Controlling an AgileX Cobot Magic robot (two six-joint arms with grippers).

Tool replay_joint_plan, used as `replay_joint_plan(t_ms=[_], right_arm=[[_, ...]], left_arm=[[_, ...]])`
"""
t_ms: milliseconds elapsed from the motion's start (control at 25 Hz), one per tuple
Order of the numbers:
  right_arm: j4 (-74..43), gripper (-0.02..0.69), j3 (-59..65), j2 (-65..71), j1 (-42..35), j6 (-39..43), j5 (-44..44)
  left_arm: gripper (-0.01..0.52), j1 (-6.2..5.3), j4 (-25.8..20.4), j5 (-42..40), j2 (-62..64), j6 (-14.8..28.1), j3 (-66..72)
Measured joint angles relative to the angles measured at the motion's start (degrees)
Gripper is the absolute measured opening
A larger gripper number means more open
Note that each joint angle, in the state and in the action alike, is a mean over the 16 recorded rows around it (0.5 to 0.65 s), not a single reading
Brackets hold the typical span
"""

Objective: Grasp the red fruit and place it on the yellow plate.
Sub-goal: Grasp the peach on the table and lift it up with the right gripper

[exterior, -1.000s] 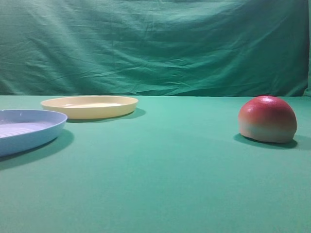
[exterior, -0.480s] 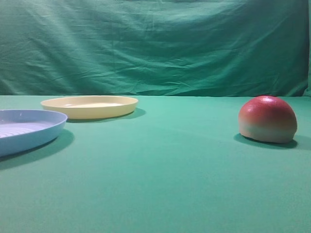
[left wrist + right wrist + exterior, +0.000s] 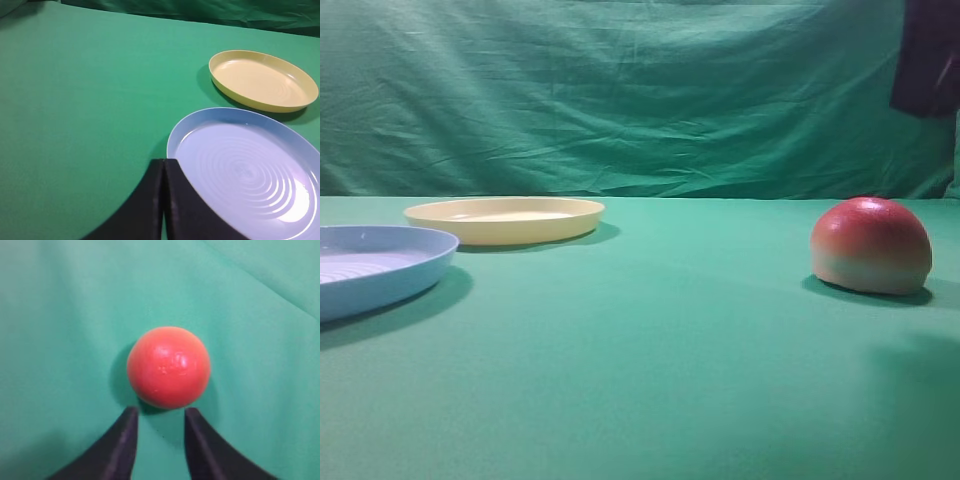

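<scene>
The red fruit (image 3: 871,245) rests flat side down on the green cloth at the right, its red dome fading to pale green at the base. Seen from above, the red fruit (image 3: 168,366) lies just beyond my right gripper (image 3: 161,412), which is open, with nothing between its fingers. In the high view a dark part of the right arm (image 3: 928,55) shows at the top right, above the fruit. The yellow plate (image 3: 505,219) sits at the back left; the yellow plate (image 3: 263,80) holds nothing. My left gripper (image 3: 164,162) is shut and empty beside the blue plate's rim.
A light blue ridged plate (image 3: 375,270) stands at the left front edge of the high view, close to the yellow one; the blue plate (image 3: 247,170) holds nothing. Green cloth (image 3: 650,330) covers the table and hangs as a backdrop (image 3: 620,90).
A dark part of the right arm has come into the top right of the high view, and a shadow has appeared on the cloth at the right. Fruit and plates have not moved.
</scene>
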Motion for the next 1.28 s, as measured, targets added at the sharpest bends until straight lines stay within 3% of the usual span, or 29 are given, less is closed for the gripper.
replay_joint_plan(t_ms=[120,320,680,960,1280], right_arm=[[0.1,0.612,-0.1,2.6,0.0,-0.1,-1.76],[0.24,0.583,-0.28,6.34,0.0,-0.27,-4.62],[0.45,0.373,-2.5,10.04,0.0,-1.76,-5.59],[1.52,0.226,-11.45,10.92,0.66,-3.1,-2.76],[3.15,0.185,-29.63,15.14,5.52,-3.79,-0.05]], left_arm=[[0.0,0.0,0.0,0.0,0.0,0.0,0.0],[0.0,0.0,0.0,0.0,0.0,0.0,0.0],[0.0,0.0,0.0,0.0,0.0,0.0,0.0],[0.0,0.0,0.0,0.0,0.0,0.0,0.0],[0.0,0.0,0.0,0.0,0.0,0.0,0.0]])
